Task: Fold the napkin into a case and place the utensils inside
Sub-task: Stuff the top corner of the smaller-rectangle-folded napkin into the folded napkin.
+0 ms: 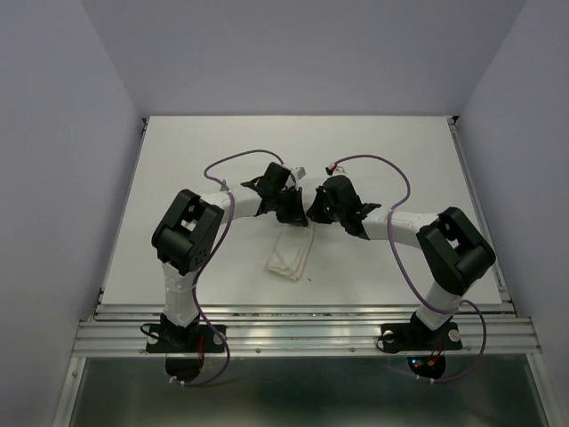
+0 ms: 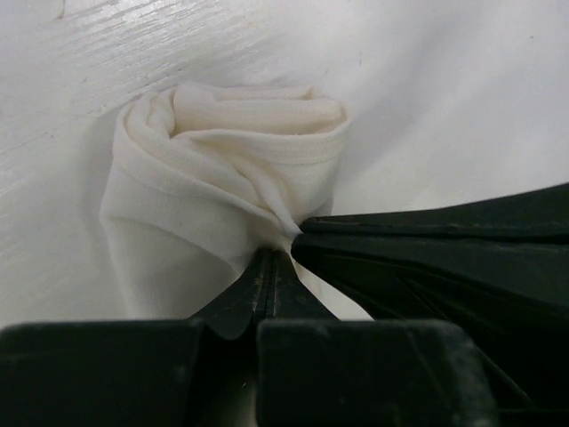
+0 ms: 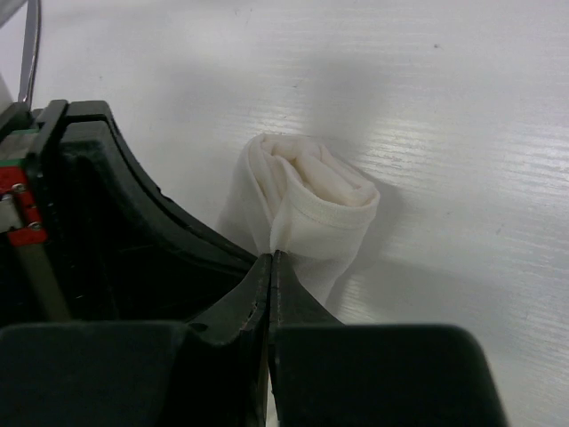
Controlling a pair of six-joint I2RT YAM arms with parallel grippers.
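Left gripper (image 2: 271, 260): I see its two fingers pressed together with a pucker of white cloth caught between the tips. It is pinching the napkin.
Right gripper (image 3: 271, 258): the same from its own camera. The fingers are closed flat against each other on a crease of the napkin, with no gap showing.
Napkin (image 1: 289, 255): it is folded into a narrow, layered white band. It lies about midway between the table's left and right edges and somewhat nearer the near edge than the far one.
Napkin's lie: the band runs from the two grippers toward the near edge, slanting a little toward the left edge as it comes nearer.
Napkin's end, seen from the wrists: the layers curl over one another in a rounded bundle with a hemmed edge across the front. I cannot tell whether the pinched end is off the surface.
Grippers to each other: they meet tip to tip over the far end of the band, just beside one another. The left comes in from the left edge's side and the right from the right edge's.
Table (image 1: 178, 160): a white surface, almost the same tone as the cloth.
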